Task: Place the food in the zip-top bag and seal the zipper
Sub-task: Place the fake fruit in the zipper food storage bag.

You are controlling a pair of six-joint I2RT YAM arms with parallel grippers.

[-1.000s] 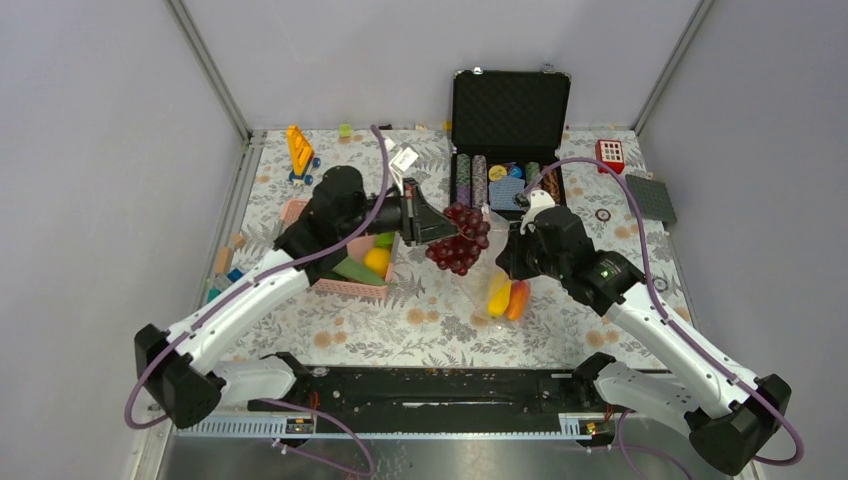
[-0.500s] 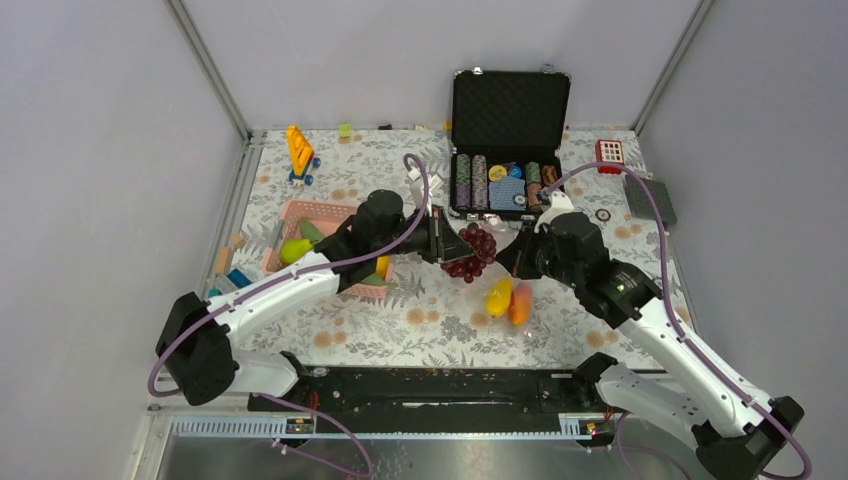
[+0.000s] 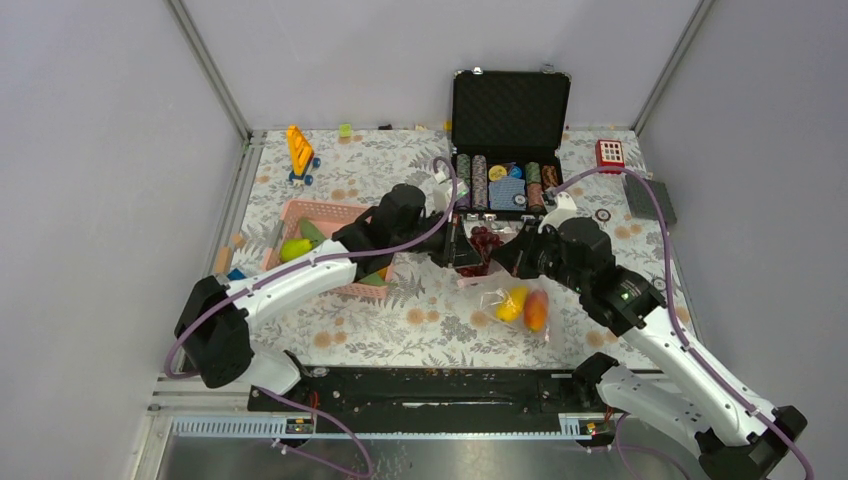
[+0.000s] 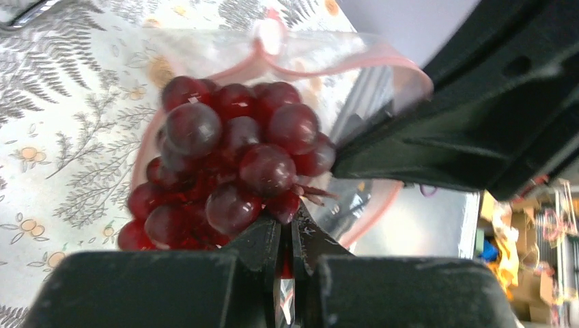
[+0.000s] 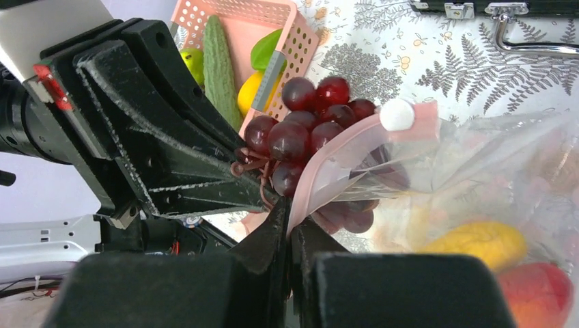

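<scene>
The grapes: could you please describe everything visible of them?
The grapes are a bunch of glossy, dark red-purple plastic balls on a brownish stem. The left gripper is shut on that stem and holds the bunch halfway through the open pink zipper of the clear zip-top bag, which the right gripper pinches.

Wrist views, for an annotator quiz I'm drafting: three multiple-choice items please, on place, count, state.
1. Dark red plastic grape bunch: A at the clear soft plastic zip-top bag's mouth; B in the pink basket; C in the black case.
2. Other fruits inside the bag: A none; B two; C four.
3. The right gripper: A open; B shut on the thin pink zipper strip; C shut on grapes.
1 A, grapes sit against its rim. 2 B, yellow citrus and red-orange mango. 3 B, fingers pinch the strip.
</scene>
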